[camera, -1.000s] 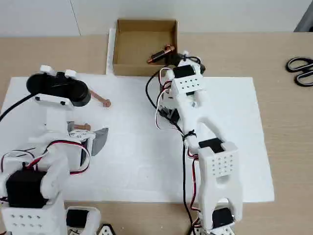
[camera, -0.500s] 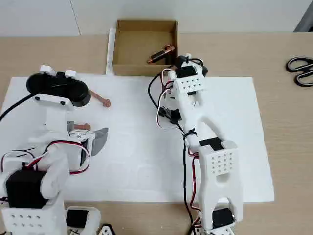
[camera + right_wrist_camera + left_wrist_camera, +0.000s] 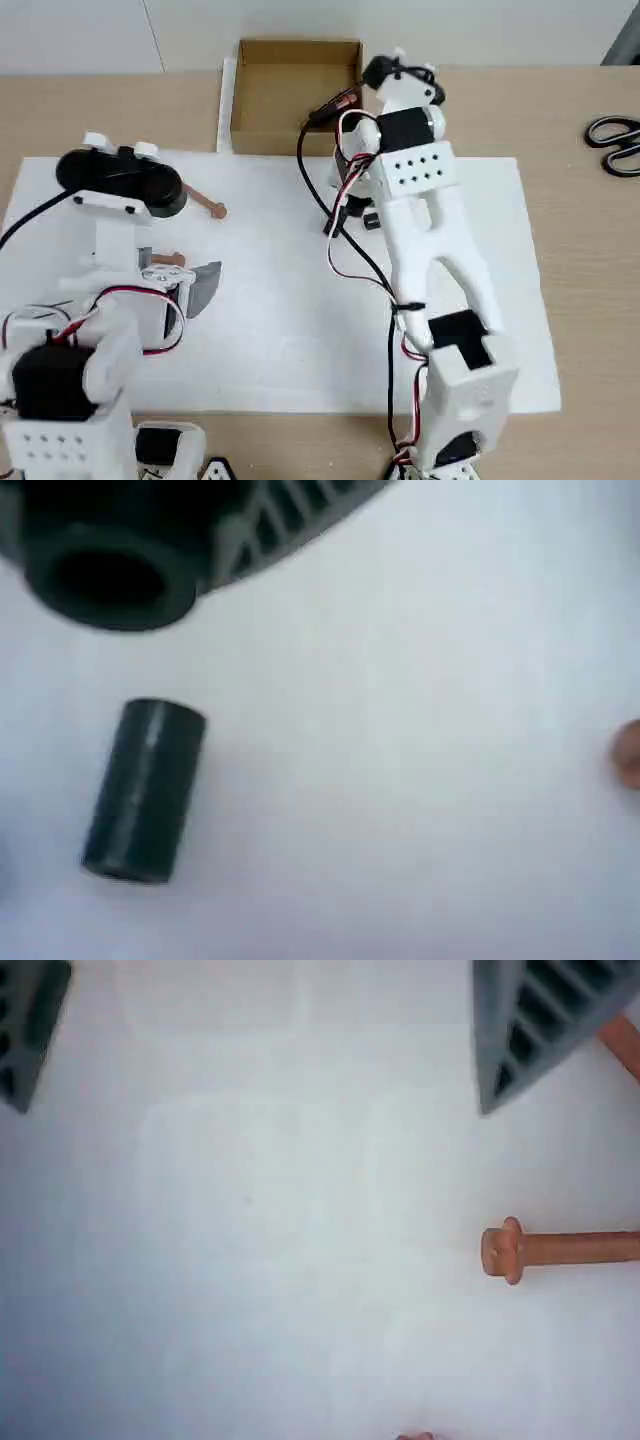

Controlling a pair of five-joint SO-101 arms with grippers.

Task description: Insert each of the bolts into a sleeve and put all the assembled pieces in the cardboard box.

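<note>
The left pincer hangs wide open over the white sheet just beside a bolt, probably to take it next, while the right arm, whose grip I cannot tell, is above a lying sleeve meant for a bolt.

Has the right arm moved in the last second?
Yes. The right arm shifted its far end from the front corner of the cardboard box to beside its right wall.

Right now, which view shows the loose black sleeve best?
Right wrist view: the sleeve lies whole, on its side, on the white sheet. High view: the right arm overhangs that spot. Left wrist view faces a bolt.
</note>
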